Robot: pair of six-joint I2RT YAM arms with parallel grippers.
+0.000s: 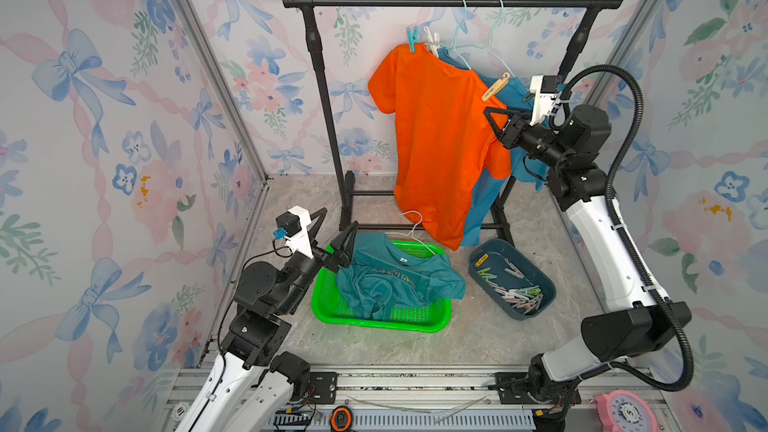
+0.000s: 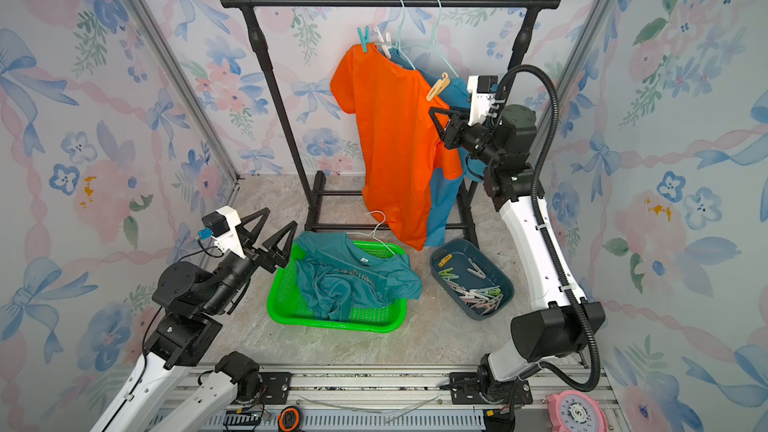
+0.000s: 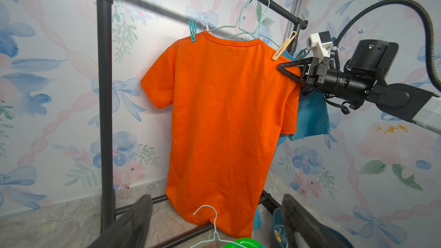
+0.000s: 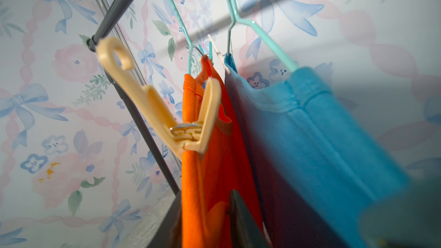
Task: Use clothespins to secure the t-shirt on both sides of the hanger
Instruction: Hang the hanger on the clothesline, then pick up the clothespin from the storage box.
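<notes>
Withdraw right gripper (image 1: 494, 118), jaws parted and empty, straight back from cream clothespin (image 4: 157, 113) clamping orange t-shirt (image 1: 440, 139); avoid snagging it. Leave left gripper (image 2: 281, 218), jaws wide, parked.

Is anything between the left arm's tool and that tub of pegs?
Yes: the green basket, heaped with a teal shirt, sits between the left tool and the clothespins in the blue tub. Above it, nothing visible blocks.
</notes>
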